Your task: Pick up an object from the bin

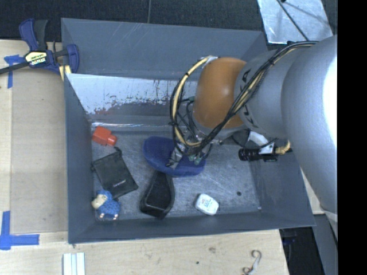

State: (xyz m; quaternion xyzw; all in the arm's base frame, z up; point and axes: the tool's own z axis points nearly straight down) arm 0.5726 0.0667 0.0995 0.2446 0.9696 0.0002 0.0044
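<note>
Your hand (184, 157) sits low in the middle of the grey metal bin (77, 176), on or just above the dark blue rounded soft-looking piece (157, 151) that lies on the floor towards the back wall. It meets that piece at its right half. You cannot tell whether the hand is open or closed. The orange wrist cover (218, 90) and the loops of black and yellow cable (182, 96) hang over it and hide its tip and the blue piece's right edge.

Closest to you is a black oblong case with rounded ends (157, 195), lying tilted just in front of the blue piece and almost touching its front rim. Left of the case, a flat black rectangular pouch (114, 173) lies at an angle. Behind the pouch, a small red-orange block (104, 136) sits near the back left, apart from the blue piece. A small blue and cream toy figure (106, 206) is in the front left corner, just beside the pouch. A small white rounded object (207, 204) lies at the front, to the right of the case and apart from it.

On the right, a short black cylinder with a yellow band (261, 152) pokes out from under the arm. You cannot tell whether it is robot cabling or a loose thing. The big grey arm body (304, 113) covers the bin's right side.
</note>
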